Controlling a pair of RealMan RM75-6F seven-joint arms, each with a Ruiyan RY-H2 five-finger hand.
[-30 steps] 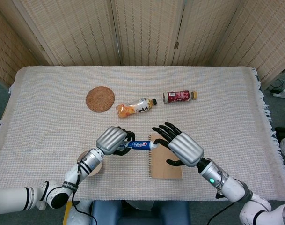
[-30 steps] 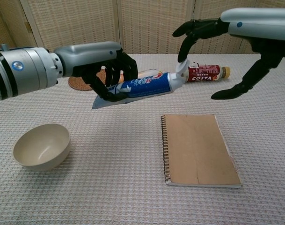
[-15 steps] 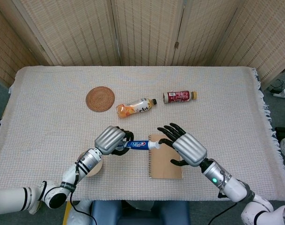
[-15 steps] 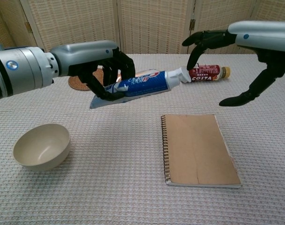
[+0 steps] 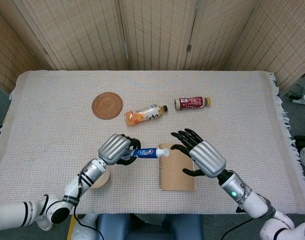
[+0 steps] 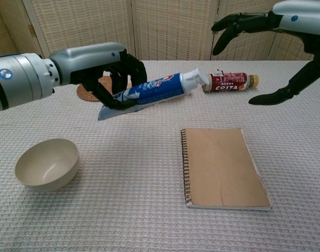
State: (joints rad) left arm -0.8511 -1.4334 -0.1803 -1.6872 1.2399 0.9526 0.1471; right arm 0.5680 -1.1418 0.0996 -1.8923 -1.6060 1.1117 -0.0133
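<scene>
The left hand (image 6: 110, 71) is wrapped round a blue-and-white toothpaste tube (image 6: 149, 90), lifted off the cloth w/ the white cap end pointing to 3 o'clock and tilted a bit upward; in the head view the same tube (image 5: 148, 152) sits just left of the notebook's spiral edge, above the table. The right hand (image 5: 198, 155) hangs over the brown spiral notebook (image 6: 223, 167), fingers spread, nothing in it, dark fingertips (image 6: 223, 32) apart from the cap, at approx 2 o'clock from it in the chest view. The notebook lies flat on the woven tablecloth (image 5: 242, 120). A beige bowl (image 6: 47, 163) sits at approx 7 o'clock from the tube, under the left forearm in the head view. Further back, at 12 o'clock: an orange drink bottle (image 5: 144, 114) on its side, a red-label bottle (image 5: 192, 103) on its side to its right, and a round woven coaster (image 5: 107, 105) to its left.
</scene>
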